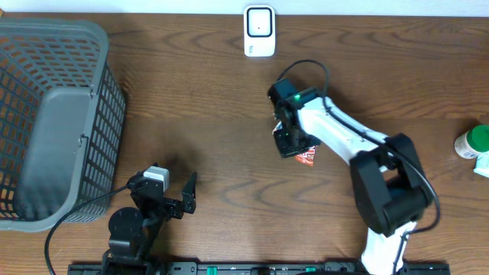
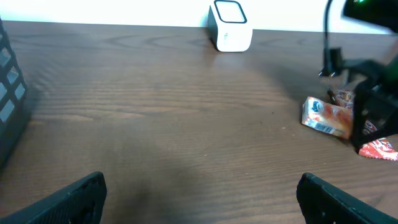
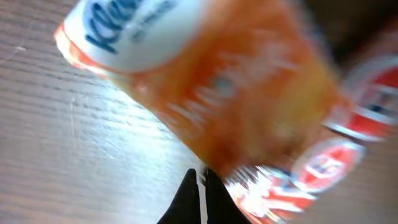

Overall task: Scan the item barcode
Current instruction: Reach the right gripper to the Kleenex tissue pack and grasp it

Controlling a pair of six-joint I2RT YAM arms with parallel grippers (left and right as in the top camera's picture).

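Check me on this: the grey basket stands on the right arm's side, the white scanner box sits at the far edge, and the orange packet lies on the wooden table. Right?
Not quite: the overhead view shows the grey basket on the left side, near the left gripper. The white scanner box at the far edge and the orange packet on the wooden table are as you said.

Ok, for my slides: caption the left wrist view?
Open left gripper faces orange pack beside right gripper, white scanner behind.
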